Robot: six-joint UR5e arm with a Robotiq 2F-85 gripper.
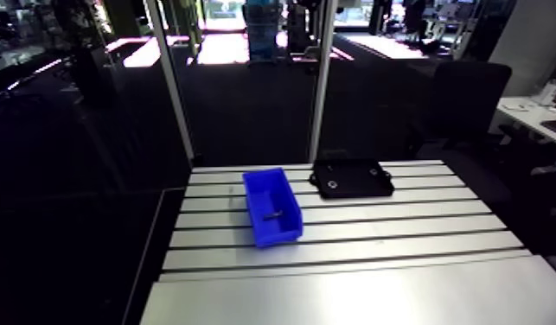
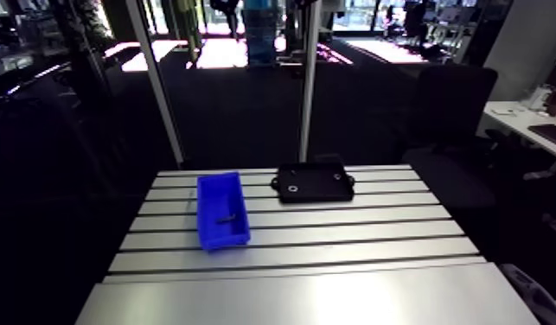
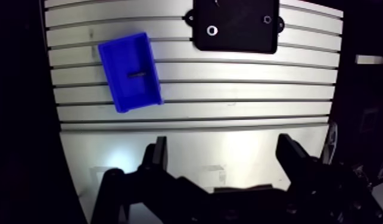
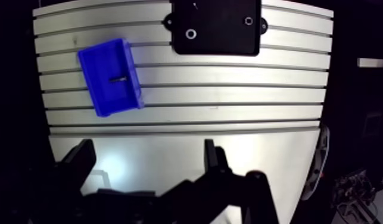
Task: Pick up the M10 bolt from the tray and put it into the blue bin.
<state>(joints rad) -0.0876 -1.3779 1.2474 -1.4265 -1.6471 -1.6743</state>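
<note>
Bolt [image 3: 136,74] lies in the bin [image 3: 110,71]; gripper [image 3: 223,146] is spread wide and empty.

The table [image 1: 350,285] is the biggest thing. On it sit the black tray [image 3: 241,36] and the blue bin, well apart. The gripper hangs over the bare near end of the table, far from both, with nothing between its two fingers [image 3: 159,152]. A small ring [image 3: 212,30] lies on the tray. The bolt lies flat in the middle of the bin. It looks small, hard and smooth, so it may roll or slip. The best place to pinch it is likely across its middle.
</note>
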